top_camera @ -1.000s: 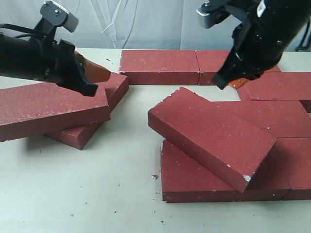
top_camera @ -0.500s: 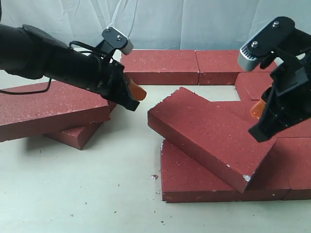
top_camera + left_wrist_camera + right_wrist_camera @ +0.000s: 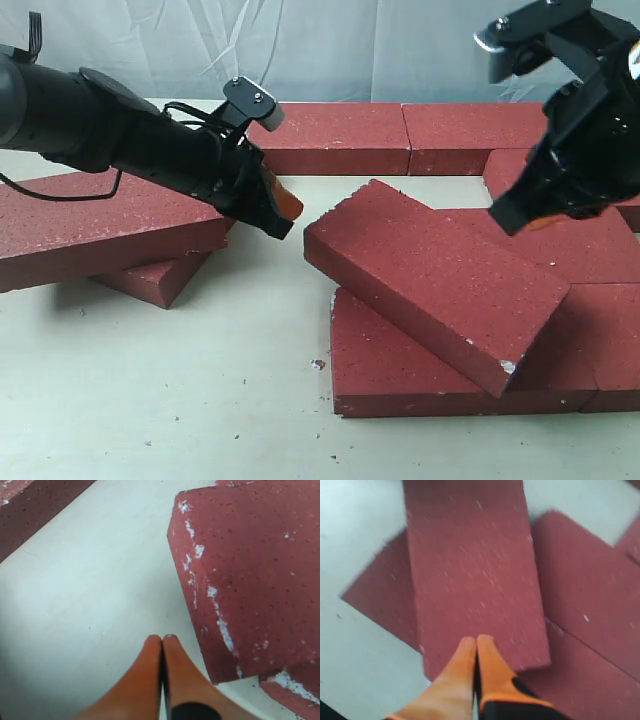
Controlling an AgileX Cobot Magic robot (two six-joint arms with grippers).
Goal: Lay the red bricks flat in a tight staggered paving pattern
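The left gripper (image 3: 287, 204), fingers pressed together and empty, has edged right and sits just left of the tilted brick (image 3: 435, 280). That brick has not moved, still propped across the flat bricks (image 3: 400, 375) near right. The right gripper (image 3: 476, 640), likewise pinched together, has moved above its right end, so levelling likely remains.

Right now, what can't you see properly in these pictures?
Bottom brick: exterior view, the tilted brick lying on it covers most of its top.
Lower left brick: exterior view, the brick on top hides most of it; that one runs off the left edge.
Bricks at the right: exterior view, cut by the right edge and partly behind the right arm, so no sure count.
Right wrist view: blurred, brick specks smeared.
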